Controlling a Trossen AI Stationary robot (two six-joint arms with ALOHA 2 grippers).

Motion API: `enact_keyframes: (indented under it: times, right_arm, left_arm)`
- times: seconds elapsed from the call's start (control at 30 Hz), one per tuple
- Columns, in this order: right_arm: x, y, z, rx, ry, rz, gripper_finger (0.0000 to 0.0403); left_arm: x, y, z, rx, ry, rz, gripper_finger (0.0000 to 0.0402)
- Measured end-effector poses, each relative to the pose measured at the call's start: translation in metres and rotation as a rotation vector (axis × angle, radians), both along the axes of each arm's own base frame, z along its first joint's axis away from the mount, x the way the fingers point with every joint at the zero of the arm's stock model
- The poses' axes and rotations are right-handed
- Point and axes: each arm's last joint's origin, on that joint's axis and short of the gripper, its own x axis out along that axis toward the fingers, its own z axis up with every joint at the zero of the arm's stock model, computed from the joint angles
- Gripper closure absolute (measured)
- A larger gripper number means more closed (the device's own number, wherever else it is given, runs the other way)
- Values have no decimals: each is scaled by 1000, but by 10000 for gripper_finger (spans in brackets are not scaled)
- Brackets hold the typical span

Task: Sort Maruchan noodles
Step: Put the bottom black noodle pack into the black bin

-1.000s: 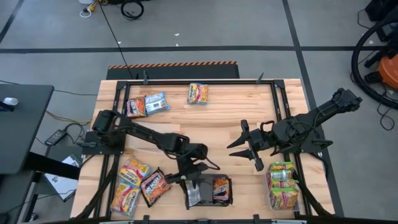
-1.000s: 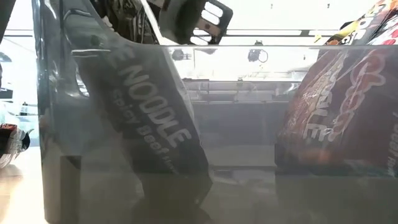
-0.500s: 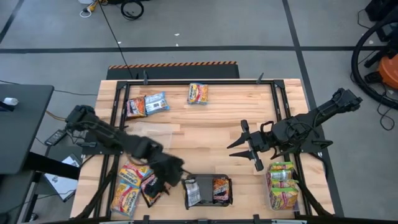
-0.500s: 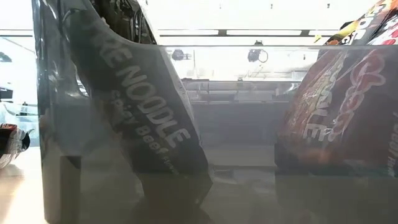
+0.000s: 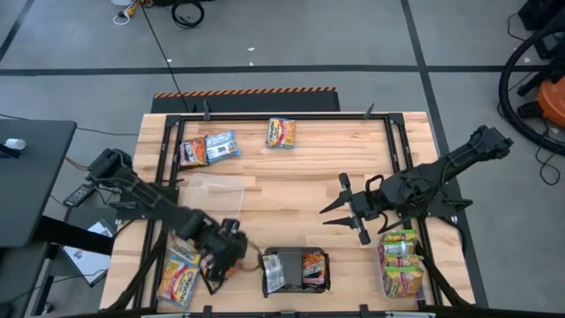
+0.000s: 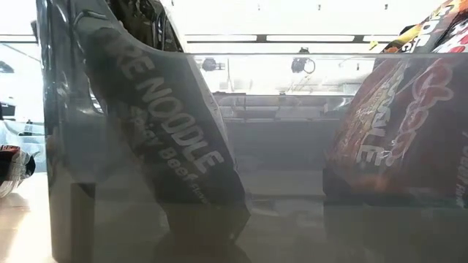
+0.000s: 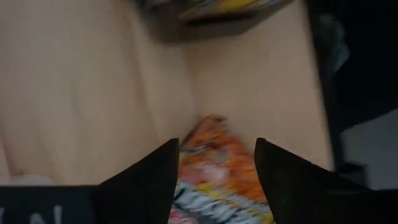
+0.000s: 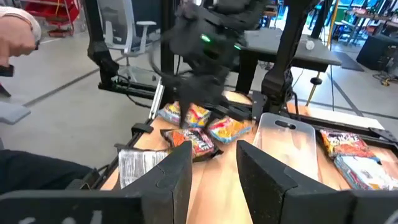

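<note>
The desk is pale wooden planks with a black metal frame. At the lower left of the high view, the left gripper hangs over crinkly orange packets, its fingers partly open and holding nothing. Dark packets stand in a clear plastic tub at the bottom middle. Yellow-green packets lie stacked at the lower right. Three more packets lie flat near the top. The right gripper waits right of the middle, fingers partly open and empty.
</note>
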Motion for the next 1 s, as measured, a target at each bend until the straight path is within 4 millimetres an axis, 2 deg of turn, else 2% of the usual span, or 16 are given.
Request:
enact_keyframes:
  times: [0.2, 0.37, 0.57, 0.83, 1.0]
  right_arm:
    - [4, 2, -9, -1, 62, -3, 272]
    - [8, 4, -14, 3, 86, -6, 272]
    - [11, 1, -17, -2, 95, -29, 272]
    - [16, -10, -16, 0, 92, -81, 272]
    - [18, -16, -16, 1, 92, -104, 272]
  left_arm:
    - [10, 44, -34, -72, 103, -82, 210]
    - [16, 65, -47, -95, 50, -146, 220]
    - [19, 65, -54, -112, 45, -237, 221]
    - [23, 51, -84, -80, 116, -339, 221]
    - [21, 46, -86, -108, 138, -369, 221]
